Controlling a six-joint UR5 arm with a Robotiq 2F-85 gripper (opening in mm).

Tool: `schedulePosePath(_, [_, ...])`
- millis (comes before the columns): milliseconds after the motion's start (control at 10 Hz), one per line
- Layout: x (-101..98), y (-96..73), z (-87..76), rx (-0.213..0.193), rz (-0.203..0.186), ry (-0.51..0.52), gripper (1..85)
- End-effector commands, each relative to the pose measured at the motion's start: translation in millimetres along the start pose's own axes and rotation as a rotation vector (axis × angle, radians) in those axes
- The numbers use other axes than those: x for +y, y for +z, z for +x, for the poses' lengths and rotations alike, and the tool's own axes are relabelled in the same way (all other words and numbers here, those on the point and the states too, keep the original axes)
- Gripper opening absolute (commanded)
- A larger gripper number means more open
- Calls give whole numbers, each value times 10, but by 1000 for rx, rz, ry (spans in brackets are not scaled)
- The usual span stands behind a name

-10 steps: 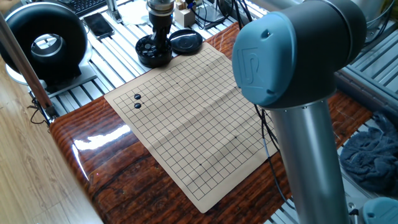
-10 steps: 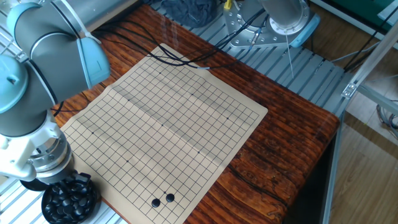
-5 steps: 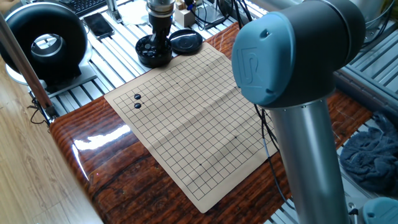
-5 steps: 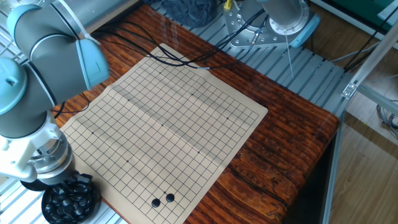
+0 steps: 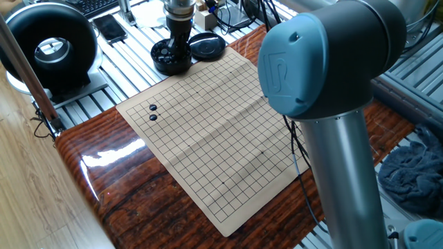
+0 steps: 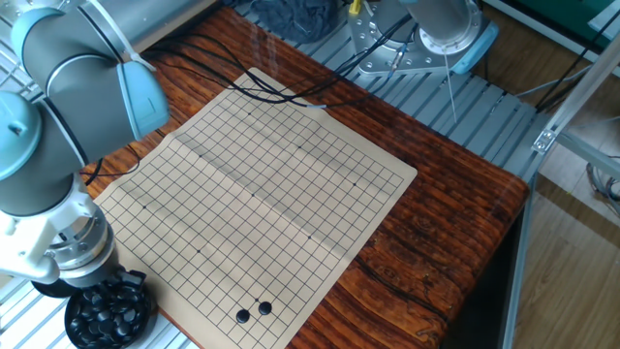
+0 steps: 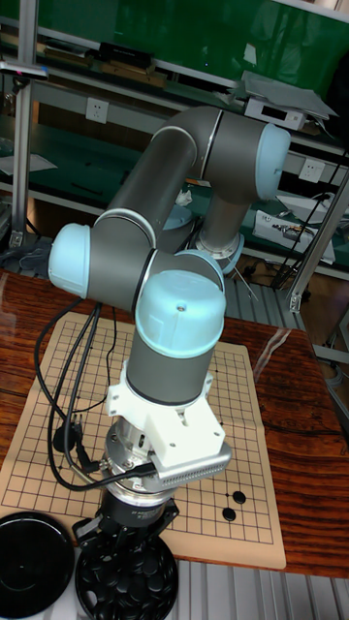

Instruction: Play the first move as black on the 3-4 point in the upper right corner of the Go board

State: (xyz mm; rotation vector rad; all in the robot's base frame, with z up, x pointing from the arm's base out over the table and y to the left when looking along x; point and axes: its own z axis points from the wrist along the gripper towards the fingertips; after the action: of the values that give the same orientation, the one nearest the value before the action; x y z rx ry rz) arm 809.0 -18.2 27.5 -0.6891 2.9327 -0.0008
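claw: gripper [image 5: 177, 55] down in the black stone bowl [image 5: 163, 63] at the board's edge; fingers buried among stones, can't tell if spread, pressed together or pinching one.
one fixed view: bowl lid [image 5: 207, 45] lies just beside bowl. Go board [image 5: 228, 159] on wood table [image 5: 104, 166]. Two black stones [image 5: 153, 113] already sit near one board edge, close together. Arm elbow blocks part of the board's right side.
other fixed view: wrist over bowl of black stones [image 6: 109, 310], fingertips hidden. The two played stones [image 6: 253, 312] near the close edge. Rest of grid bare.
tall fixed view: gripper [image 7: 131, 538] body sits over bowl [image 7: 126, 584], lid at left, jaws not visible.
target: 3-4 point in upper right corner, exact crossing too fine to pin down here.
step in hand: likely picking one stone.
do it well: close on a single stone, centred between pads, lift straight up clear of the rim, check no second stone rides along.
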Motion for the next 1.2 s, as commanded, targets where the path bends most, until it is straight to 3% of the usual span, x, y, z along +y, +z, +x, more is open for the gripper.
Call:
schedulePosePath(0, [-72, -11, -22, -12, 21, -1, 147])
schedulePosePath(800, [-43, -213, -8, 9, -21, 22, 113])
schedulePosePath(1100, [-78, -371, -149, 2, -16, 51, 167])
